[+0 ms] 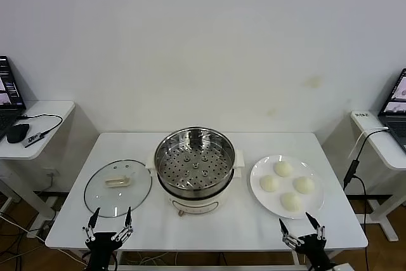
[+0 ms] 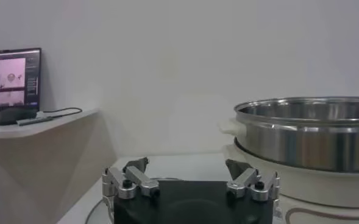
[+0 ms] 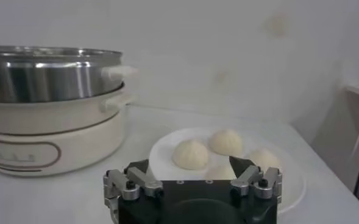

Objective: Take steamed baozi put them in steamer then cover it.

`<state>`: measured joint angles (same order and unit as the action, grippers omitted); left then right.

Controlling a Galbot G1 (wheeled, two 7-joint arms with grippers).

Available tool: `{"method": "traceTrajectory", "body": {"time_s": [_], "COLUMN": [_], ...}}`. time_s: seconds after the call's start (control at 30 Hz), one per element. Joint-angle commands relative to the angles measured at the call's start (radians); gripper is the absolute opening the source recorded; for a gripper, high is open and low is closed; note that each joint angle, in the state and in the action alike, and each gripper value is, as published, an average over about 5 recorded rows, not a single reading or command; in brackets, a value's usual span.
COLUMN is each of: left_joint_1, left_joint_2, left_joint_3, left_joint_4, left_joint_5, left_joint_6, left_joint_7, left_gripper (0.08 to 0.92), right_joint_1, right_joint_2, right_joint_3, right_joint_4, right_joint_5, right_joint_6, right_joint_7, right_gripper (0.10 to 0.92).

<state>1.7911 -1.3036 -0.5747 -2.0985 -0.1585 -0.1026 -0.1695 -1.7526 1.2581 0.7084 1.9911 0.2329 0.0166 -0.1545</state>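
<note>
Stainless-steel steamer [image 1: 195, 167] stands uncovered at the table [image 1: 209, 230] centre. Glass cover [image 1: 118, 187] lies toward the left edge; four steamed baozi [image 1: 302, 185] sit on a white plate [image 1: 257, 188] toward the right. Left gripper [image 1: 110, 225] and right gripper [image 1: 303, 228] hover at the near edge, both spread wide, empty.

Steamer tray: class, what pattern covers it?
Steamer tray: shiny steel dotted with small round holes; clearest in the head view.
</note>
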Motion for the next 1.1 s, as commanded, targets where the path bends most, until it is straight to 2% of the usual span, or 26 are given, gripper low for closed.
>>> {"method": "traceTrajectory", "body": {"time_s": [0.03,0.13,0.23,0.43,0.67,0.93,1.1], "left_joint_1": [-0.014,-0.029,-0.041,-0.050,-0.065,-0.067,-0.061], "left_joint_2": [0.007,0.015,0.022,0.026,0.021,0.013,0.009], "left_joint_3": [-0.004,-0.009,-0.014,-0.013,-0.009,-0.010,-0.019], "left_joint_4": [-0.010,-0.007,-0.004,-0.002,-0.001,-0.001,0.001], "left_joint_5": [0.001,0.002,0.005,0.040,0.071,0.078,0.081], "left_joint_6": [0.059,0.055,0.058,0.059,0.059,0.062,0.062], "left_joint_7": [0.003,0.008,0.012,0.022,0.027,0.022,0.022], "left_gripper": [0.823,0.823,0.823,0.823,0.823,0.823,0.823], "right_joint_1": [0.050,0.094,0.152,0.278,0.467,0.833,1.190], "right_joint_2": [-0.032,-0.072,-0.140,-0.315,-0.540,-0.763,-0.819], "right_joint_3": [0.012,0.033,0.072,0.119,0.020,-0.353,-0.749], "right_joint_4": [-0.007,-0.010,-0.028,-0.095,-0.220,-0.371,-0.490], "right_joint_5": [-0.035,-0.079,-0.189,-0.460,-0.634,-0.665,-0.583], "right_joint_6": [-0.006,-0.020,-0.050,-0.110,-0.109,-0.130,-0.125], "right_joint_7": [0.009,0.011,-0.013,-0.125,-0.275,-0.460,-0.593], "right_gripper": [0.823,0.823,0.823,0.823,0.823,0.823,0.823]}}
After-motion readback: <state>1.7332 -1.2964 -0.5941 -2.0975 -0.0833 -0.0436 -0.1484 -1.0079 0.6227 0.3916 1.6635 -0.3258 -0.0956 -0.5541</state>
